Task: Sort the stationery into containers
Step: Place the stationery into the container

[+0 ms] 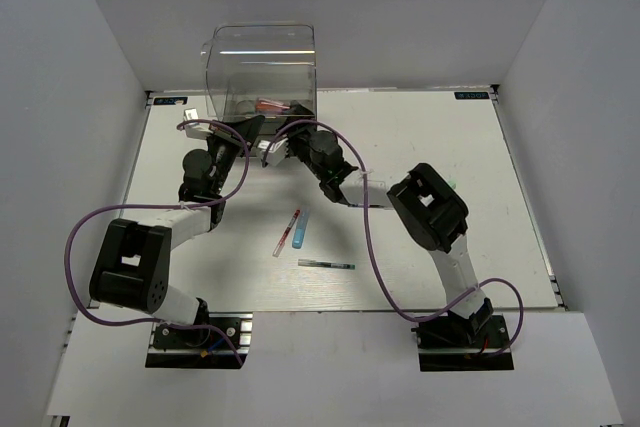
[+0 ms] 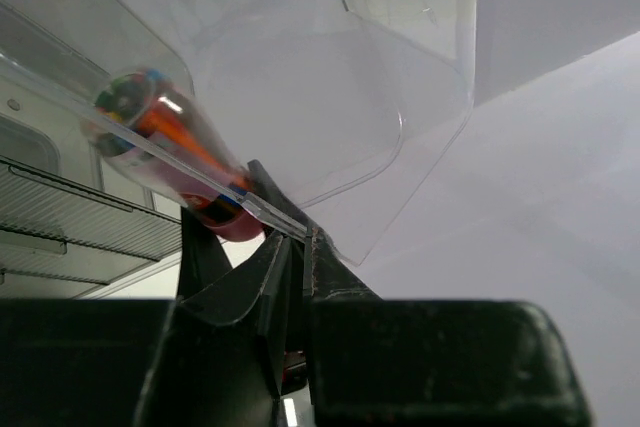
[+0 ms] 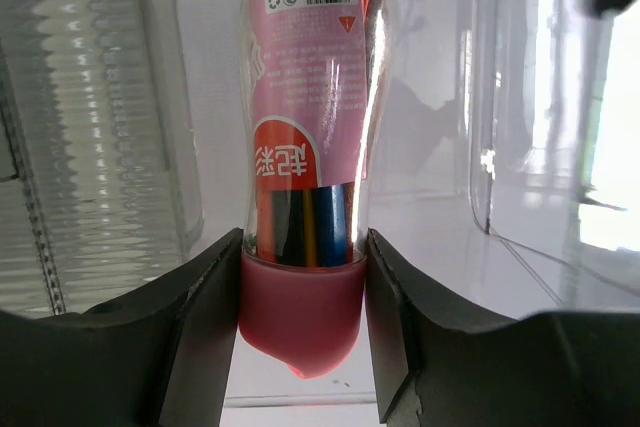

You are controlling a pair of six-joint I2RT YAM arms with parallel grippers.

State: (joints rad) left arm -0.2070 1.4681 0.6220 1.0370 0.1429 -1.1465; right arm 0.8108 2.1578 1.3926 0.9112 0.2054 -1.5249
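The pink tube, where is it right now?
Right wrist view: the pink tube sits between the right fingers, inside the clear box at the table's far edge.

Stationery and container, counted

One clear box (image 1: 262, 72) and one pink tube (image 3: 305, 197) are seen. Three items are counted on the table (image 1: 420, 147): one red pen (image 1: 287, 232), one light-blue marker (image 1: 301, 231), one dark pen (image 1: 326, 264).
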